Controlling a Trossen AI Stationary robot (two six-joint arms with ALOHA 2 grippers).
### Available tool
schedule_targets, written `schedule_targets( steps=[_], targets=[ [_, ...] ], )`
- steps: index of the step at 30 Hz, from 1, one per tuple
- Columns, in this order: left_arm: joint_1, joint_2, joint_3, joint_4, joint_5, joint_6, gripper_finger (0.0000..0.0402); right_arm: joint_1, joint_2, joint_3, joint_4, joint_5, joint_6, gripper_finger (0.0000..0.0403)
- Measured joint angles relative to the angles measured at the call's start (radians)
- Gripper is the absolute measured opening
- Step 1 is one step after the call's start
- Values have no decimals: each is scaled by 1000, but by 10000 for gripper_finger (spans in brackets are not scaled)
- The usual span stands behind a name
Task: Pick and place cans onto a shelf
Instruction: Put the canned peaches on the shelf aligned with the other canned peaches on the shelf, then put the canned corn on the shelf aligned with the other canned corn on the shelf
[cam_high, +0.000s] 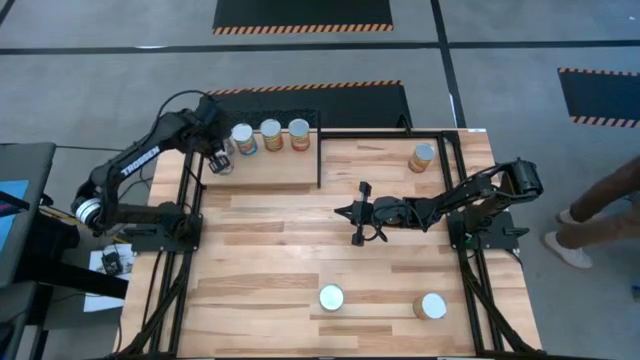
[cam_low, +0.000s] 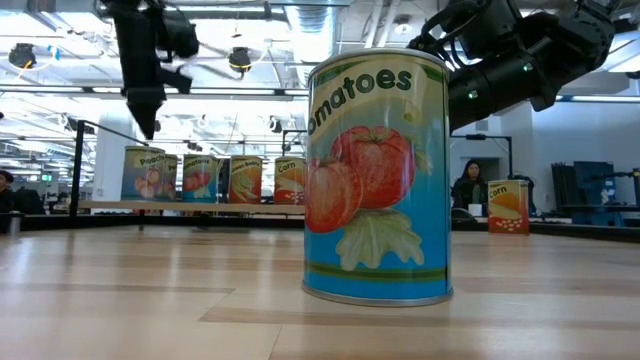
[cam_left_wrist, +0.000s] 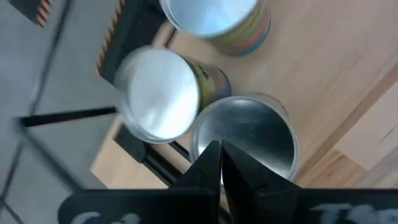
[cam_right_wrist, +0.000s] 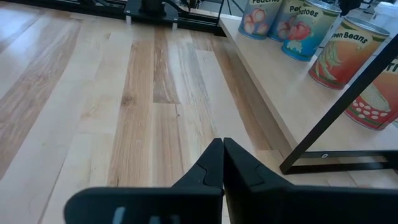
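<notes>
Several cans (cam_high: 270, 133) stand in a row on the shelf (cam_high: 270, 172) at the table's back left. My left gripper (cam_high: 218, 157) hangs shut and empty over the left end of that row. In its wrist view the shut fingertips (cam_left_wrist: 221, 163) sit just above a shiny can top (cam_left_wrist: 249, 140). My right gripper (cam_high: 358, 214) is shut and empty, low over the middle of the table. Its wrist view looks past the shut fingers (cam_right_wrist: 222, 163) toward the shelf (cam_right_wrist: 298, 106) and its cans (cam_right_wrist: 344, 53). Two cans (cam_high: 331, 298) (cam_high: 432, 306) stand near the front edge, and another can (cam_high: 423, 157) at the back right.
The shelf's black frame (cam_right_wrist: 339, 112) rises along its right edge and runs on across the back of the table. In the low view the tomato can (cam_low: 375, 175) fills the foreground. A person's legs (cam_high: 600, 205) show beyond the table's right side.
</notes>
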Motion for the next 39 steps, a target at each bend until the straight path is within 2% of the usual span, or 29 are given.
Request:
schedule_targets(
  steps=[3,8,12,16,21,24,27,30,34,37,39],
  targets=[
    [-33,-82,4,24,32,-8,0,0,0,0,-20,0,0,20],
    [-132,-249,-76,170,206,-38,0,10,-19,-1,-59,4,-7,13],
    [-239,-378,-241,435,325,-105,0,38,-71,-17,13,4,-76,6],
    [-349,-476,-454,762,440,-193,0,22,-90,-121,290,-24,-113,6],
    [-463,-536,-681,1172,460,-278,0,-39,-91,-288,576,-73,-46,7],
    [-508,-540,-783,1378,460,-320,0,-69,-127,-350,602,-7,24,7],
    [-535,-540,-850,1516,461,-330,0,-96,-194,-372,479,97,78,8],
    [-547,-541,-881,1555,455,-320,0,-127,-301,-355,256,188,112,8],
    [-548,-541,-890,1563,448,-311,0,-206,-478,-261,-245,271,236,17],
    [-548,-541,-890,1563,446,-297,0,-293,-572,-140,-674,307,378,42],
    [-548,-541,-890,1564,446,-295,0,-357,-598,-72,-886,320,423,63]
  ],
)
